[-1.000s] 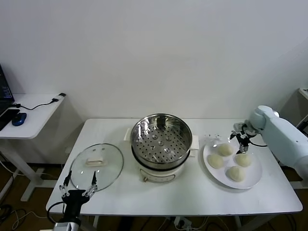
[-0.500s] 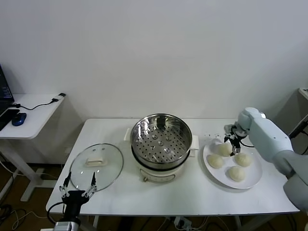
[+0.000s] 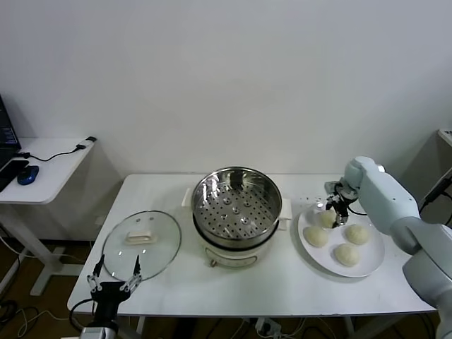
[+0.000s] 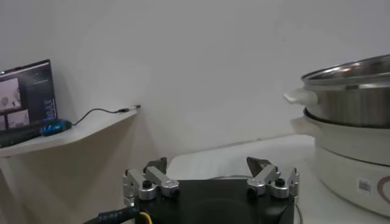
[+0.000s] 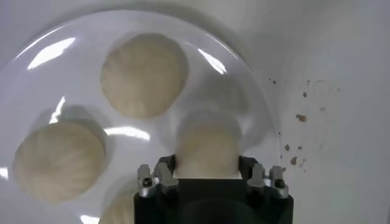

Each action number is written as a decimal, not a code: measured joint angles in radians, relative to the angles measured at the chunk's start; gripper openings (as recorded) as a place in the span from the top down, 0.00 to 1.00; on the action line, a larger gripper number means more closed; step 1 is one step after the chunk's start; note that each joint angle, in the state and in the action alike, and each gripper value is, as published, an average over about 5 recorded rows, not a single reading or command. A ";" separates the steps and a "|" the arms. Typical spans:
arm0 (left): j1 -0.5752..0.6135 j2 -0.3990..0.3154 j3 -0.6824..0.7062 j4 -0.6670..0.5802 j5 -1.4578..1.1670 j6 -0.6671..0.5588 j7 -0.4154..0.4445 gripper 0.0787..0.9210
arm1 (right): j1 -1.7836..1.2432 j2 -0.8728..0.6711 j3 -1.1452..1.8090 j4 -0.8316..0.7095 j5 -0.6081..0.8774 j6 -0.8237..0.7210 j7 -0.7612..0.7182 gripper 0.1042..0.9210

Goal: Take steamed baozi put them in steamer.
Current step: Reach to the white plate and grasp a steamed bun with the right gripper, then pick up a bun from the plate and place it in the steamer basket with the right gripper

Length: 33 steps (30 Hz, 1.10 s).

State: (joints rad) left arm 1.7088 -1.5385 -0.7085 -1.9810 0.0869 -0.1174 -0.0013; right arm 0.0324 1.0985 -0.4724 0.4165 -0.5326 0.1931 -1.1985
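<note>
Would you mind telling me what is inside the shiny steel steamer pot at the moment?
Only its perforated metal tray shows inside the round stainless-steel steamer; no buns. Whatever lies beneath that tray is covered.

Light: bright, even, soft.
Glare: white streaks on the plate (image 5: 55, 52) beyond the fingers.
Shadows: faint, beside each baozi (image 5: 144, 74).
Focus: the nearest baozi between the fingers is soft.

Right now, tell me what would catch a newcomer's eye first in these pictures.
The shiny steamer stands open in the middle of the white table, its perforated tray bare. On the robot's right, the right gripper is down on the white plate, closing around one of four steamed baozi. The glass lid lies flat left of the steamer, with the open left gripper parked at the table's near edge.
</note>
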 measured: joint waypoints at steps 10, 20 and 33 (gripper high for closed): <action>0.009 0.000 0.000 0.007 -0.002 -0.006 -0.002 0.12 | 0.064 -0.052 -0.112 0.102 0.088 0.022 -0.040 0.40; 0.018 -0.001 0.003 -0.007 0.002 -0.001 -0.002 0.12 | 0.292 -0.082 -0.391 0.375 0.239 0.131 -0.071 0.40; 0.039 -0.008 -0.001 -0.032 0.010 0.008 -0.001 0.12 | 0.502 0.041 -0.552 0.647 0.248 0.340 -0.045 0.39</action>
State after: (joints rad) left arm 1.7481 -1.5462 -0.7099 -2.0133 0.0972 -0.1090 -0.0027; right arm 0.5342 1.1394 -1.0247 1.0636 -0.2843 0.5329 -1.2436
